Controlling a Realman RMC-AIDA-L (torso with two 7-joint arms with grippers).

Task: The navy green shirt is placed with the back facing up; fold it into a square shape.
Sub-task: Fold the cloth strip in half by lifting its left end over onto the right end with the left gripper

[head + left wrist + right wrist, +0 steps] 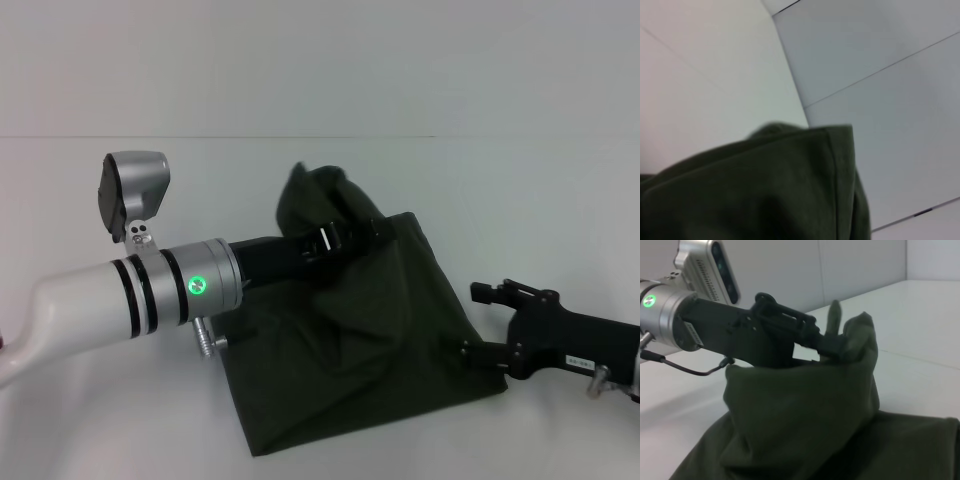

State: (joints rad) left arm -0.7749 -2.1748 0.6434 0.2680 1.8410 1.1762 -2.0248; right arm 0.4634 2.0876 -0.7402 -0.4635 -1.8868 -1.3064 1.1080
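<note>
The left pincer (375, 228), clenched on the shirt (380, 330), lifts a fold that may slip out crooked; the right pincer (478, 322) rests released at the shirt's edge.

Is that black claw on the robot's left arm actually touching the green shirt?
Touching. In the right wrist view the left gripper pinches a raised fold of the navy green shirt, lifting it off the table.
</note>
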